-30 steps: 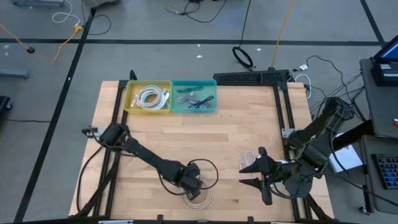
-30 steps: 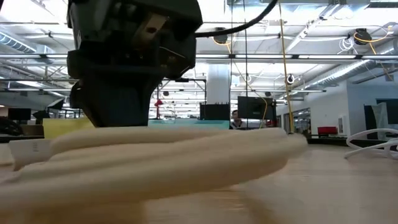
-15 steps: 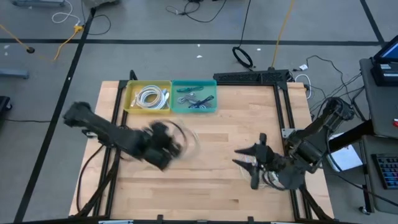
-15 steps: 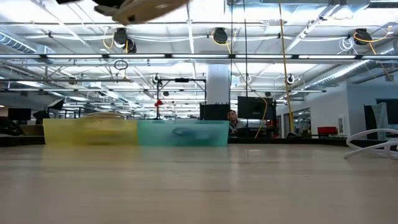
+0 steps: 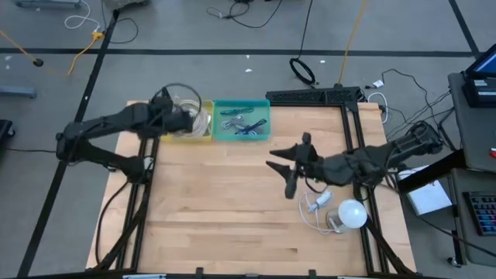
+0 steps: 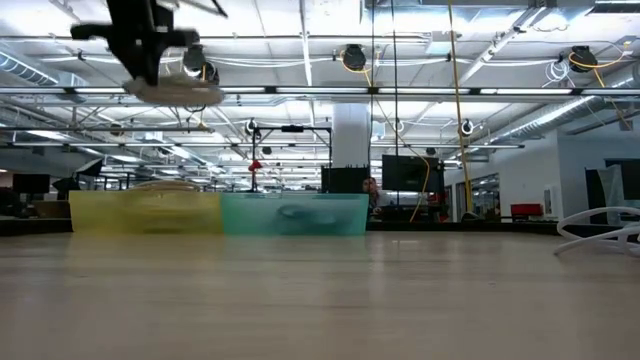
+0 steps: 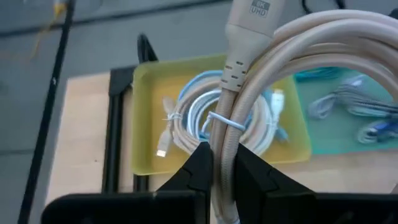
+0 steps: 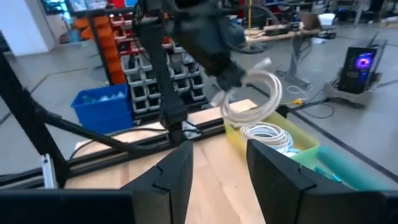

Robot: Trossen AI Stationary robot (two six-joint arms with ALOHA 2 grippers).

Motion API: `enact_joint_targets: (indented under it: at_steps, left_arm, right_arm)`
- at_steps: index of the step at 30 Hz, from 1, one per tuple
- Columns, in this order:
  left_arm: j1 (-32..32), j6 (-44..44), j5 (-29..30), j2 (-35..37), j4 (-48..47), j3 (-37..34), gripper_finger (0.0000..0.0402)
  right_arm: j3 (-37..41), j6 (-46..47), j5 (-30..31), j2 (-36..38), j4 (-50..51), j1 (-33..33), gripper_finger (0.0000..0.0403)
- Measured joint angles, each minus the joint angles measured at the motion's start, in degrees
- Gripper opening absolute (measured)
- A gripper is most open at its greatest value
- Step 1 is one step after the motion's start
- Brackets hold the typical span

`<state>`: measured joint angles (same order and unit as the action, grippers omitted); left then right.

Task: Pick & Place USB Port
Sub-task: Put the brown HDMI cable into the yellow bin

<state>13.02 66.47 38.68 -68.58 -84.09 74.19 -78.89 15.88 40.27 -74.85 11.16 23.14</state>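
The left gripper [image 5: 180, 118] hung over the yellow bin [image 5: 163, 132] at the table's far left corner, its fingers [image 7: 198, 168] pinched tight on a coiled beige cable [image 7: 261, 81] bound with a pale tie, the moulded plug end sticking up past the grip. In the low view that coil [image 6: 172, 92] sat well above the bin's rim, so the step in hand looked like the drop into the bin. To do it well, the arm would need to centre the loop above the white cables [image 7: 217, 121] already lying in the yellow tray, come down until the loop's lowest part was inside the walls, and only then let go, since a release from this height could let the springy coil bounce or hang over the edge toward the teal bin [image 5: 242, 121] just beside it. To the right, the right gripper [image 5: 288, 167] waited above mid-table with its fingers spread and nothing between them; a second white cable [image 5: 319, 203] lay near the table's right edge.
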Motion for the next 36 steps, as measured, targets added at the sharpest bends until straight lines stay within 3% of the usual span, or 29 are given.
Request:
enact_joint_targets:
  at_steps: [4, 10, 18, 36]
  left_arm:
    - [13.2, -13.0, -9.0, 2.0, 14.3, -8.1, 0.0036]
    - [27.2, -20.0, -18.8, 2.0, 30.3, -17.8, 0.0036]
    - [43.2, -26.2, -27.5, 1.0, 35.8, -21.3, 0.0036]
    - [41.7, -24.4, -24.6, -10.0, 35.3, -21.2, 0.0036]
  right_arm:
    - [0.0, -0.2, -1.6, 0.0, -0.2, -2.6, 0.0142]
    - [2.8, 0.7, -1.6, 0.0, -0.4, -4.6, 0.0141]
    - [6.2, 5.4, -3.1, 0.0, -1.3, -4.8, 0.0141]
    - [7.2, 1.4, -4.6, 0.0, -5.4, -4.8, 0.0141]
